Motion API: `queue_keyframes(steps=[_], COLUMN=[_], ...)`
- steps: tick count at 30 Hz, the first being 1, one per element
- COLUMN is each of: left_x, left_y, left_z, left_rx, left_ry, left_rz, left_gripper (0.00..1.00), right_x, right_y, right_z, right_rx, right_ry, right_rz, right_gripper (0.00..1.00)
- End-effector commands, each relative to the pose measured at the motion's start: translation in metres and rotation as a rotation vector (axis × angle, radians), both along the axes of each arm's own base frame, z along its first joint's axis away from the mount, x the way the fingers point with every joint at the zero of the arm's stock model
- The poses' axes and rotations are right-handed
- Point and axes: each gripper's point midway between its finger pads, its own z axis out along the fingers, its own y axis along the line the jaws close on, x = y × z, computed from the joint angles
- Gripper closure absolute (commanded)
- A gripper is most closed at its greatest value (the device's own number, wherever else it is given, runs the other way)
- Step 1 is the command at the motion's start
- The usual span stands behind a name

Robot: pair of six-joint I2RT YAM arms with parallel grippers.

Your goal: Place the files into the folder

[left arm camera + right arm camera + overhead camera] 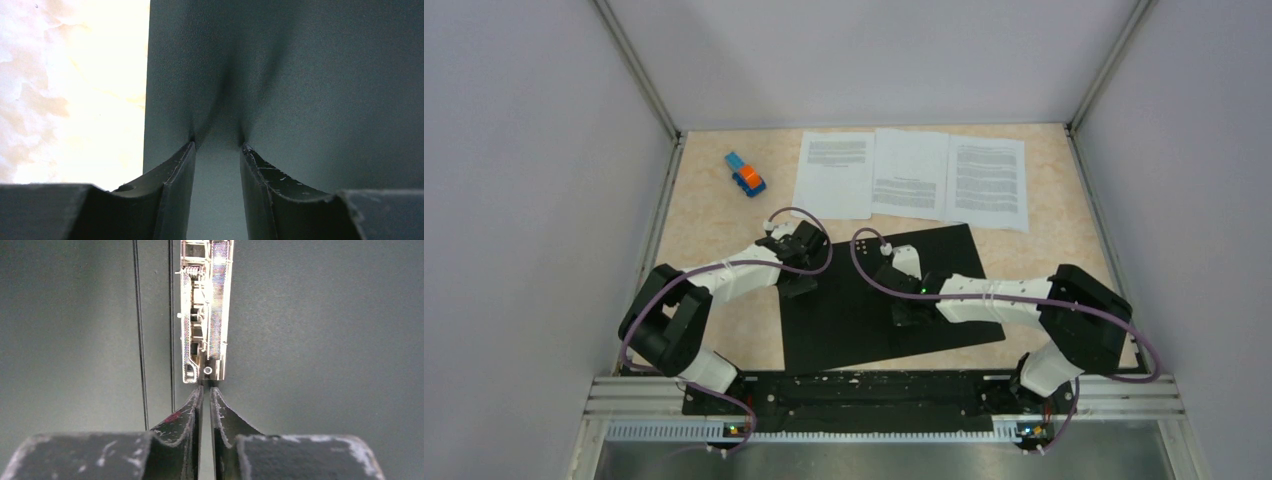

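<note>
Presently folder (864, 310) is pinned open on desk (714, 200): L hand (217, 145), fingers apart, pressed on it; R hand (206, 389) closed at spine clip (205, 310). Next, prob.: clip to be raised.

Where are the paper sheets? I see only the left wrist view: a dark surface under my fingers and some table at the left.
Observer: The three files lie in a row at the table's far edge, beyond the open folder. None is in it yet.
Operator: What is the right arm doing?
Observer: The right gripper is shut, with its tips at one end of the folder's metal clip.
Operator: Is anything else on the table?
Observer: A blue-and-orange toy block lies left of the files, apart from them.
</note>
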Motion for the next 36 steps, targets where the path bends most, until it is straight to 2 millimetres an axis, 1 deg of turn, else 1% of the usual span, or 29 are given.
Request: queue_keyframes(steps=[1,2,4,6,9,12,16,18,24,32,36], left_x=[-0.028,-0.028,-0.027,-0.027,-0.028,-0.028,-0.028,-0.027,-0.027,-0.028,-0.027], left_y=[0.019,0.019,0.019,0.019,0.019,0.019,0.02,0.02,0.02,0.02,0.021], left_z=[-0.036,-0.036,-0.036,-0.035,-0.035,-0.035,-0.034,-0.033,-0.032,-0.032,-0.033], left_rx=[0.067,0.066,0.064,0.066,0.066,0.068,0.069,0.07,0.071,0.071,0.066], left_ry=[0.131,0.131,0.13,0.131,0.131,0.131,0.13,0.129,0.126,0.129,0.135], left_rz=[0.016,0.015,0.017,0.017,0.016,0.017,0.018,0.018,0.017,0.022,0.025], left_gripper=[0.57,0.57,0.57,0.57,0.57,0.57,0.57,0.57,0.57,0.57,0.57], right_x=[0.008,0.011,0.018,0.023,0.027,0.03,0.035,0.036,0.032,0.023,0.018], right_y=[0.006,0.008,0.012,0.015,0.019,0.019,0.021,0.023,0.025,0.012,0.003], right_z=[0.034,0.042,0.051,0.051,0.043,0.036,0.031,0.029,0.02,0.008,0.0], right_rx=[0.078,0.091,0.101,0.093,0.076,0.049,0.043,0.042,0.044,0.013,-0.015], right_ry=[-0.075,-0.095,-0.123,-0.125,-0.107,-0.101,-0.103,-0.102,-0.076,-0.048,-0.03], right_rz=[0.027,0.033,0.044,0.053,0.064,0.068,0.072,0.077,0.088,0.073,0.073], right_gripper=[0.85,0.82,0.75,0.72,0.71,0.73,0.79,0.81,0.83,0.9,0.96])
